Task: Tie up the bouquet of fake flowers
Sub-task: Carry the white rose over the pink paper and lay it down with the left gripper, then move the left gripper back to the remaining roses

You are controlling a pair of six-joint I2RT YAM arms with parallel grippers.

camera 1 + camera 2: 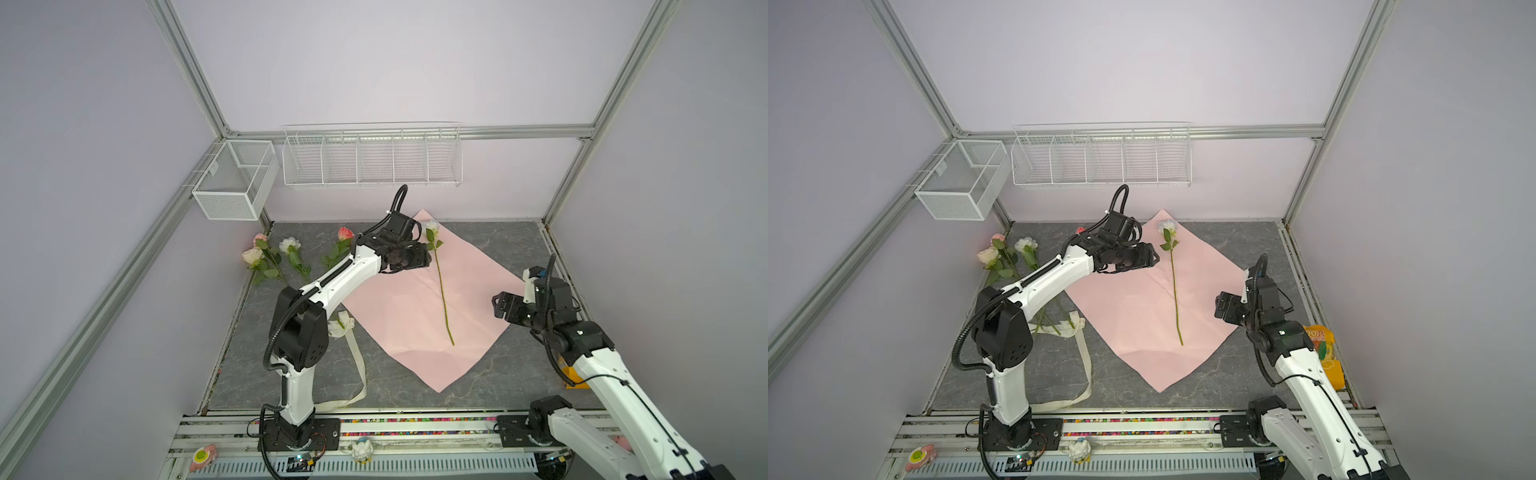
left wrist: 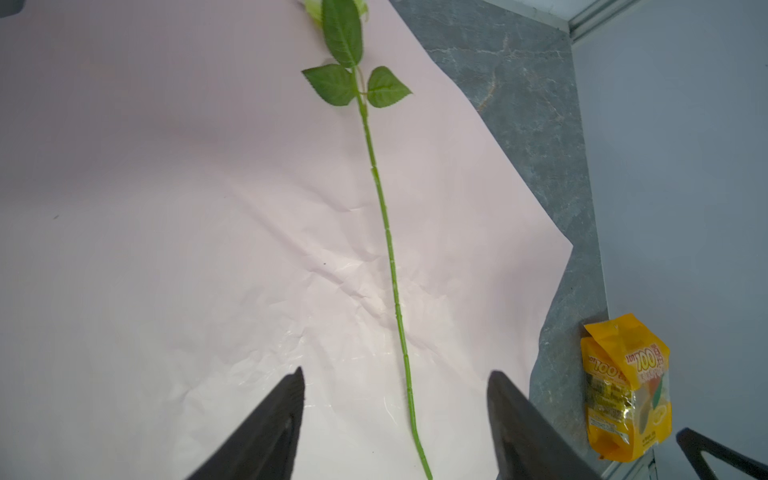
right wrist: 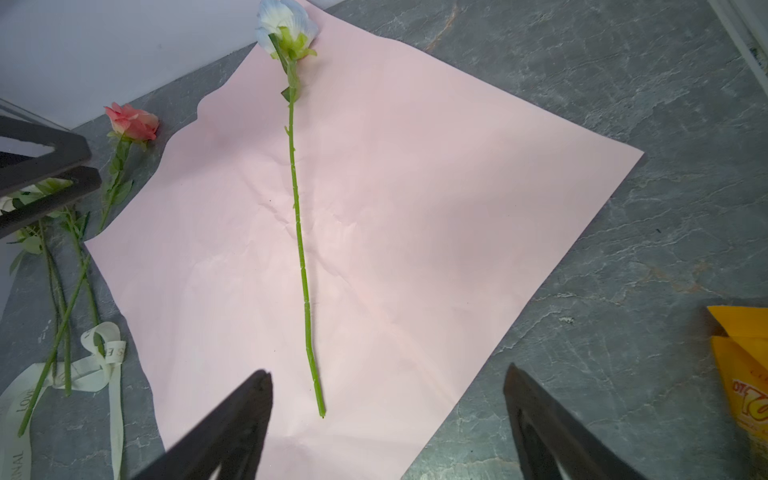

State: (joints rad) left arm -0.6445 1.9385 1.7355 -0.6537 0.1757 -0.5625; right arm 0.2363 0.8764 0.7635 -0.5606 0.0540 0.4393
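The left gripper point(image 2: 395, 372) is being held with its jaws apart and nothing between them, low over the pink paper point(image 2: 187, 208) and just beside the stem of the pale blue rose point(image 1: 432, 227). The posture is being read as a release or a withdrawal rather than a grasp. The right gripper point(image 3: 387, 369) is being kept wide and empty near the paper's right edge, probably so that the working area is being left free.

The bouquet of fake flowers is not yet being formed. Only the pale blue rose is lying on the paper, along its diagonal with the head at the far corner, presumably so that the sheet can be folded round the stems. The other roses point(image 1: 272, 255) are lying on the grey table point(image 3: 623, 124) left of the paper, apart from it. The cream ribbon point(image 3: 104, 365) is lying under their stem ends, seemingly being saved for the tying. A yellow packet point(image 2: 623, 390) is standing aside at the right wall.
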